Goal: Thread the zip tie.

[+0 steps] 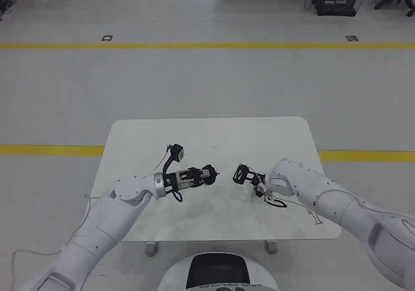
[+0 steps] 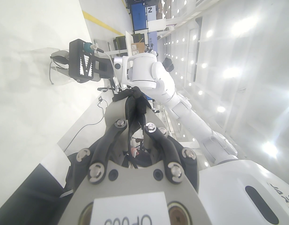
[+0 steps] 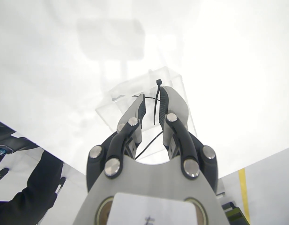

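A black zip tie lies lengthwise between the fingers of my right gripper, close against one pad, its head just past the fingertips. The jaws stand open, wider than the tie. Under them is a clear plastic box with other thin black ties in it. The left wrist view has that same right gripper at the box, with a thin tie curving beyond its tips. My left gripper is shut, held a short way off and pointing at the right gripper. From above, the left gripper faces the right gripper over the table's middle.
Both arms are over the white table, whose front edge is near them. A black cable loop hangs at the right wrist. The table's far half is bare.
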{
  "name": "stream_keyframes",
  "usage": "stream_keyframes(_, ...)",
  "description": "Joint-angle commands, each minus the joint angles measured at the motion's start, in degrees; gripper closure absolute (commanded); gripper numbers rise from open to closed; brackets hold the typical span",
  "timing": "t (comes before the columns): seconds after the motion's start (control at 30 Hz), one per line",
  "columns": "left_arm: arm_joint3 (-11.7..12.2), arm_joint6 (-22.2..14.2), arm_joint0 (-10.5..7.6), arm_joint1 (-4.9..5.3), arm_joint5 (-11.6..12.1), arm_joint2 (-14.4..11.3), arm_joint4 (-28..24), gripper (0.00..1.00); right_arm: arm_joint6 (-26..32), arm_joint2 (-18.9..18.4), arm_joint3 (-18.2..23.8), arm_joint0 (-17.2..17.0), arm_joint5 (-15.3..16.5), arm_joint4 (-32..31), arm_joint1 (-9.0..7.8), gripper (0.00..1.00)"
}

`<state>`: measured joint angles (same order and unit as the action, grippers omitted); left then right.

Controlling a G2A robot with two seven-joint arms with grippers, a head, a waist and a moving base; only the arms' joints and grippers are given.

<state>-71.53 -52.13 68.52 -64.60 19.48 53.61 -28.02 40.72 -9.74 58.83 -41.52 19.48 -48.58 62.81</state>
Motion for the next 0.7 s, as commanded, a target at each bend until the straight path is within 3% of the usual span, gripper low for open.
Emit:
stream_keyframes(0.0,0.0,0.0,0.0,0.0,0.0,0.0,0.0,1.0,0.0,0.0,-0.31,0.04,0.0,0.16,0.14,0.9)
stream_keyframes(0.03,0.0,0.0,0.0,0.0,0.0,0.0,0.0,1.0,-0.01,0.0,-0.47,0.06,0.0,0.25,0.2,0.99)
stream_keyframes(0.07,0.0,0.0,0.0,0.0,0.0,0.0,0.0,1.0,0.02,0.0,-0.64,0.11,0.0,0.34,0.25,1.0)
stream_keyframes(0.4,0.0,0.0,0.0,0.0,0.0,0.0,0.0,1.0,-1.17,0.0,0.32,1.43,0.0,1.26,-1.08,1.0)
stream_keyframes(0.67,0.0,0.0,0.0,0.0,0.0,0.0,0.0,1.0,-6.09,0.0,5.33,2.73,0.0,5.31,-5.76,1.0)
